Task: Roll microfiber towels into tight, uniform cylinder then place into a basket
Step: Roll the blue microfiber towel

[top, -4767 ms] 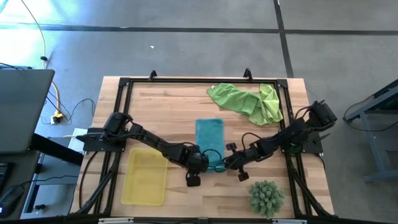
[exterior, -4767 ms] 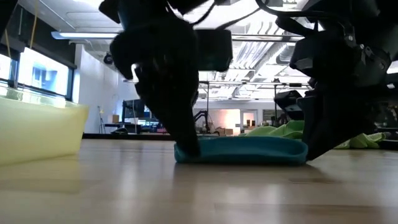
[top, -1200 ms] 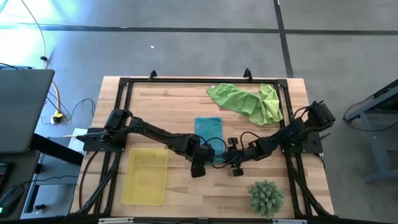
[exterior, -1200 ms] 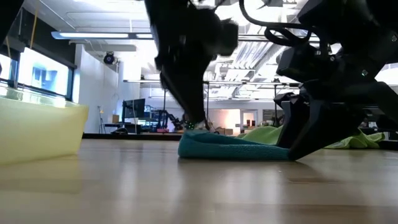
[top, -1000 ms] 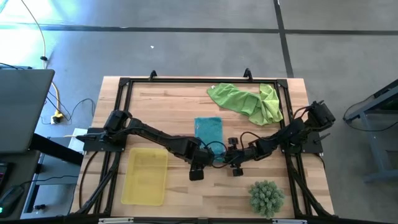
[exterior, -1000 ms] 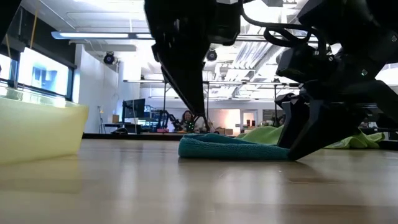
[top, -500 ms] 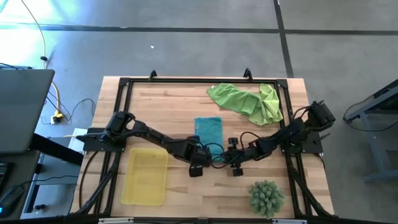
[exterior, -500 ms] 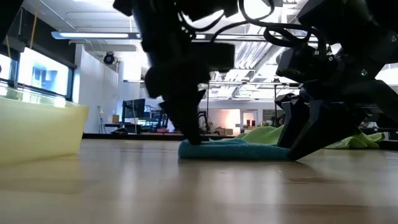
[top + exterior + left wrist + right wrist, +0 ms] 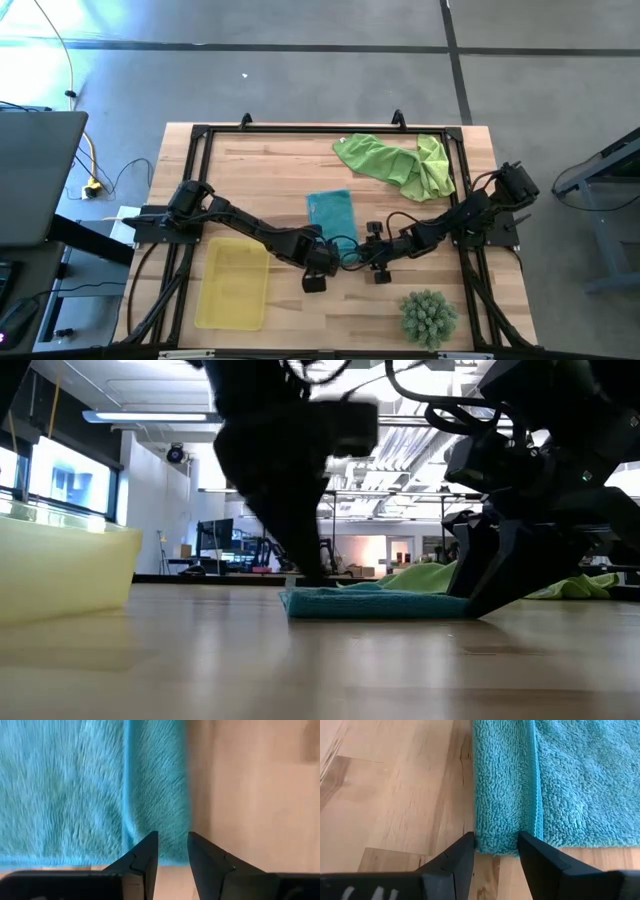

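The teal-blue towel (image 9: 330, 212) lies flat on the table, its near edge folded over into a strip (image 9: 502, 785). My left gripper (image 9: 172, 837) is just above the strip's left end, its fingers a narrow gap apart. At the strip's right end my right gripper (image 9: 496, 837) is part open around it. A heap of lime green towels (image 9: 395, 165) lies at the far right. The yellow basket (image 9: 233, 285) stands at the near left. My left gripper's fingertips (image 9: 146, 845) hover over the folded strip's left end (image 9: 170, 820), coming steeply from above. One finger is over the strip and the other at its near edge. The towel stays flat on the table (image 9: 300, 600). My right gripper has the folded strip's right end (image 9: 497, 832) between its two fingers, which lie along the strip. They slant down from the table's right side. That corner rests on the table (image 9: 462, 603).
A spiky green ball plant (image 9: 428, 315) sits near the front right corner. A black frame (image 9: 300, 130) runs around the table top. Bare wood lies between the basket and the towel (image 9: 280, 200). The basket's wall (image 9: 60, 570) rises at the left of the low view.
My left gripper has risen a little over the towel's near left corner, with its finger gap wider. The towel has swung slightly on the table: its left side and far end have slid toward the table's left edge, while the corner at my right gripper stayed put.
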Robot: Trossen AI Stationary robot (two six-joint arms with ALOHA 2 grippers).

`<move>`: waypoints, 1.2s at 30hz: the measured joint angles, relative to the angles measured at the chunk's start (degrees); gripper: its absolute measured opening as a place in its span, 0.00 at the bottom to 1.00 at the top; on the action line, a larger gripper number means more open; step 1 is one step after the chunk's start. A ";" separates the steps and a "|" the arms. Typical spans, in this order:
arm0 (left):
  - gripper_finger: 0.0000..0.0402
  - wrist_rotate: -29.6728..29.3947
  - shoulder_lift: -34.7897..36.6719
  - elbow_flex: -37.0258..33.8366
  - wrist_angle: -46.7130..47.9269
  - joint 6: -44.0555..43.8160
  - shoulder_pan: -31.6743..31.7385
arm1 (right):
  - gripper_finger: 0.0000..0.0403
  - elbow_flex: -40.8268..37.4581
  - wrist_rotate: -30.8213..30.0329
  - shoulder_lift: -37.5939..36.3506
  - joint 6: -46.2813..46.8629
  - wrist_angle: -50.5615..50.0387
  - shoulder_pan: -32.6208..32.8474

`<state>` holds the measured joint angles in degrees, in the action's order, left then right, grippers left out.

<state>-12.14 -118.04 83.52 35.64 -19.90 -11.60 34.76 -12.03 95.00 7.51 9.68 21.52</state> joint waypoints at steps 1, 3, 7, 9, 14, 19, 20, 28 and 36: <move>0.24 -0.14 0.22 0.54 0.87 0.10 -0.25 | 0.36 0.00 0.00 0.00 0.00 0.02 0.00; 0.24 -0.52 0.91 1.14 2.52 0.08 -0.55 | 0.36 0.00 0.04 0.00 0.00 0.04 0.00; 0.24 0.99 0.94 1.26 2.20 0.87 -1.31 | 0.36 -0.02 0.11 0.10 0.00 0.42 0.00; 0.25 2.53 0.42 1.36 0.97 2.18 -1.68 | 0.36 -0.02 0.17 0.22 0.00 0.76 -0.02; 0.32 2.38 -0.45 1.32 0.49 5.22 -2.46 | 0.36 -0.02 0.30 0.59 0.00 1.15 -0.02; 0.40 -2.22 -1.45 1.37 0.57 7.15 -2.34 | 0.36 -0.02 0.39 0.59 0.00 1.35 -0.02; 0.41 -3.02 -1.58 1.21 1.44 7.45 -2.33 | 0.36 -0.02 0.40 0.59 0.00 1.35 -0.02; 0.42 -2.55 -3.59 1.30 1.89 7.14 -1.60 | 0.36 -0.02 0.68 0.61 0.01 1.42 -0.04; 0.40 -2.66 -4.37 0.90 1.05 3.89 -1.13 | 0.36 -0.02 0.74 0.63 1.20 1.46 -0.04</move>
<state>-14.81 -122.41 84.42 36.69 -16.01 -12.73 34.74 -11.29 95.64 8.71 11.14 21.47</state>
